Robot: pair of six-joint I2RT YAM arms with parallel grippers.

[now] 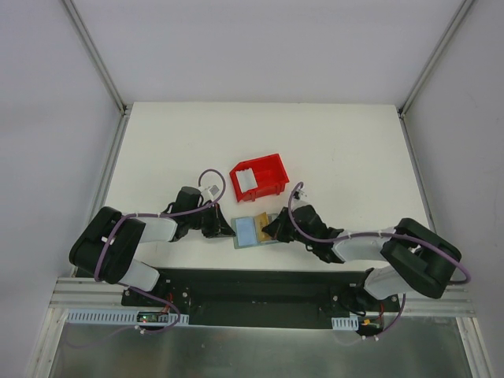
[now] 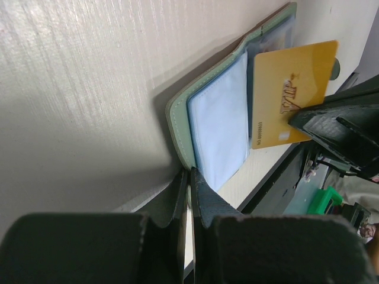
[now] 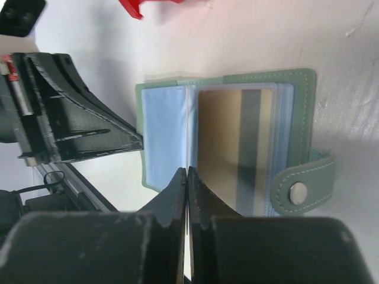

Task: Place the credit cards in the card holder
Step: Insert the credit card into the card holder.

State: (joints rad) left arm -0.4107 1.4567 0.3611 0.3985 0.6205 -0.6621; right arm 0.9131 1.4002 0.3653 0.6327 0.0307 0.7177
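Observation:
The card holder (image 1: 247, 231) lies open on the white table, grey-green outside (image 3: 296, 94) and pale blue inside (image 2: 216, 130), its snap tab (image 3: 298, 193) hanging off one side. My left gripper (image 2: 189, 173) is shut on the edge of its left cover (image 2: 177, 112); from above it sits at the holder's left side (image 1: 228, 227). An orange-gold credit card (image 2: 293, 89) tilts over the right half, its far end at the clear sleeves. My right gripper (image 3: 188, 170) is shut on that card's near edge (image 3: 237, 148), at the holder's right (image 1: 271, 229).
A red plastic bin (image 1: 258, 177) stands just behind the holder with something small and white (image 1: 244, 183) in it. The table's near edge and the black base rail (image 1: 252, 285) run close below both grippers. Walls enclose the table on three sides.

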